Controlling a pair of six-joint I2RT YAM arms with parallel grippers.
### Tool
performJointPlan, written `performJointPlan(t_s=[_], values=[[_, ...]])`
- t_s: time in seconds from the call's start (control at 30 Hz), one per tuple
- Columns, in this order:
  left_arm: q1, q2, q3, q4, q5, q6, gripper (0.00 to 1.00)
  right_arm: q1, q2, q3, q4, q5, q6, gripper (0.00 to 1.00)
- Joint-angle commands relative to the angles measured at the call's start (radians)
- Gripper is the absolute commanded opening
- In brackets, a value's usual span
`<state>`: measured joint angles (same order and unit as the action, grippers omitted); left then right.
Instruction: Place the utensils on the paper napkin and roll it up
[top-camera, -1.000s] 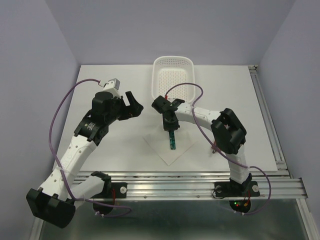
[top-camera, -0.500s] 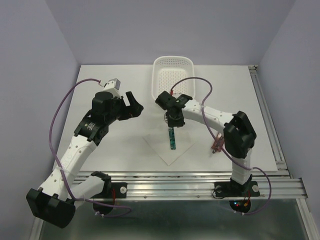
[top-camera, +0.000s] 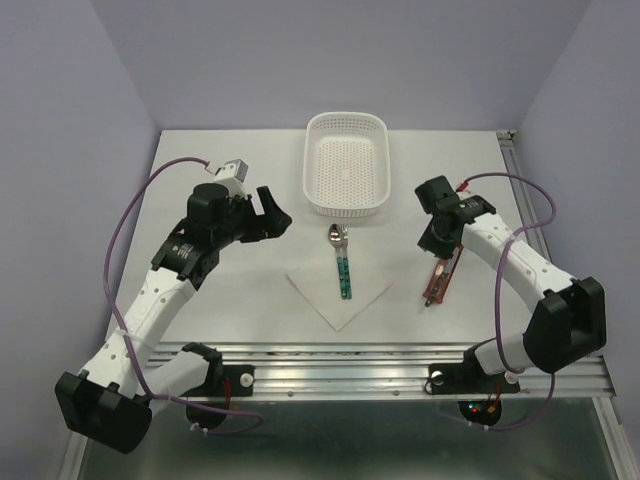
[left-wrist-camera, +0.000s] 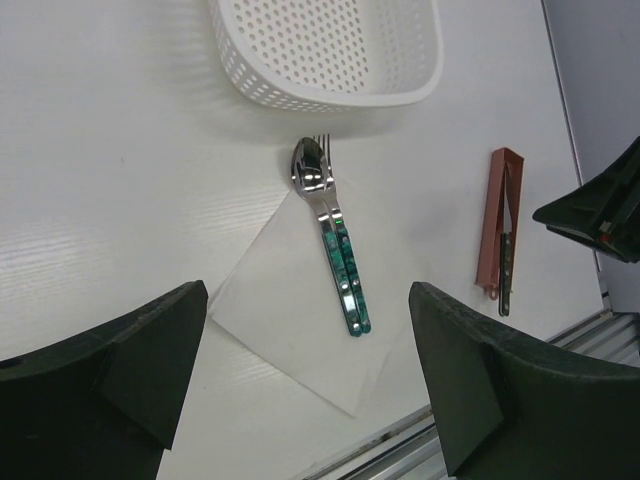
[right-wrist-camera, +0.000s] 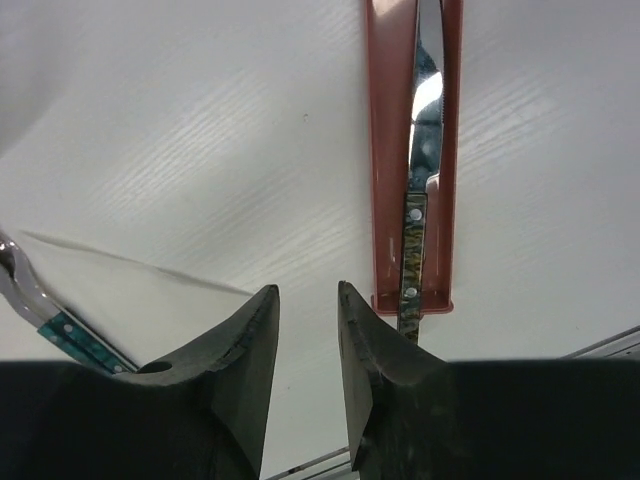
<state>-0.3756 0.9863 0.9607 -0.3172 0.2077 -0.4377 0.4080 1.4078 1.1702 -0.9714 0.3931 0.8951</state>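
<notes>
A spoon (top-camera: 340, 262) with a silver bowl and green handle lies on the white paper napkin (top-camera: 340, 300), its bowl past the napkin's far corner. In the left wrist view the spoon (left-wrist-camera: 335, 245) has fork tines showing beside its bowl and a second green handle alongside. The napkin (left-wrist-camera: 285, 320) lies flat. My left gripper (top-camera: 275, 212) hovers open left of the napkin, nothing between its fingers (left-wrist-camera: 150, 350). My right gripper (top-camera: 438, 245) hangs over the table right of the napkin, narrowly open and empty, beside a knife (right-wrist-camera: 420, 180); its midpoint (right-wrist-camera: 308, 300) is over bare table.
A white perforated basket (top-camera: 346, 205) stands just beyond the spoon. The knife lies in a long red holder (top-camera: 437, 283) right of the napkin, also seen as the red holder (left-wrist-camera: 492, 230). A metal rail (top-camera: 400, 360) runs along the near table edge.
My right gripper has let go of the spoon and swung right, from over the napkin to beside the red holder, its jaws parting a little. The spoon stays on the napkin. The left arm barely moved.
</notes>
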Motion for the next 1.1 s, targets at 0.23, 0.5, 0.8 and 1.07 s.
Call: performJointPlan(t_s=[0.23,0.5,0.8,1.07], values=[[0.003,-0.015,-0.013,0.036,0.039,0.033,0.93,-0.078,-0.018,-0.119,0.057,-0.008,0.119,0.32],[0.003,-0.037,-0.039,0.033,0.027,0.028,0.93,-0.123,-0.020,-0.210,0.102,0.000,0.125,0.33],[0.004,-0.026,-0.030,0.030,0.018,0.028,0.93,-0.146,0.010,-0.257,0.152,0.004,0.116,0.36],[0.003,-0.018,-0.028,0.021,-0.001,0.034,0.93,-0.159,0.040,-0.291,0.189,-0.002,0.114,0.37]])
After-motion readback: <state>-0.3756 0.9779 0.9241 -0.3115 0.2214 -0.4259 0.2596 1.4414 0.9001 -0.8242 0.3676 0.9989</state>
